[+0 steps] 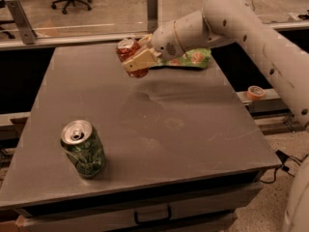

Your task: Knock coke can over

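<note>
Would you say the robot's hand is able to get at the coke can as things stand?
Probably yes: the hand already has hold of the coke can at the far side of the table, with nothing between them; the green can stands well away near the front.

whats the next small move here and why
Probably nudge the gripper sideways and down, the way the can leans. It holds the coke can up off the table near the far edge, and the can is tilted but not yet on its side, so a short move down should bring it nearer the table.
</note>
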Motion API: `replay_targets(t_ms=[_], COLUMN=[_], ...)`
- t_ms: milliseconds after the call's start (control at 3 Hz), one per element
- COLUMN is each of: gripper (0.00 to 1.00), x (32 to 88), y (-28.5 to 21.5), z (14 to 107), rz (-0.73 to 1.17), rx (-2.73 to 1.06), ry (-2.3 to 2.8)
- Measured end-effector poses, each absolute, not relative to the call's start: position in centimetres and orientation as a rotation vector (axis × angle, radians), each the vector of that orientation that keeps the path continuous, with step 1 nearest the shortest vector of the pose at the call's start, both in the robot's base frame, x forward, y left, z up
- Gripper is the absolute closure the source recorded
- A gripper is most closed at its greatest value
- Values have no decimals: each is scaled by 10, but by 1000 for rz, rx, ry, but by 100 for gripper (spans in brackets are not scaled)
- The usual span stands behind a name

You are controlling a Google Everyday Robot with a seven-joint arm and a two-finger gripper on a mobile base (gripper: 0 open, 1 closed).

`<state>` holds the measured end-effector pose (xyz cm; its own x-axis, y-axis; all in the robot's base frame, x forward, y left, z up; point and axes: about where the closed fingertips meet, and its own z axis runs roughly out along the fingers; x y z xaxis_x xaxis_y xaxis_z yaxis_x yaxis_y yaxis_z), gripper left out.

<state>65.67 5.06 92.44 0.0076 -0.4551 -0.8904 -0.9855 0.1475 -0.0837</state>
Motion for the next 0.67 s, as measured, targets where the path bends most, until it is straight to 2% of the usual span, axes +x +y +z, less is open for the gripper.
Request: replay_targets(t_ms=[333,667], gripper=[100,100], x=[655,649], y=[22,20], z=[925,901], rz=[515,299], rx=[-1647,-1890], ry=[1645,1689])
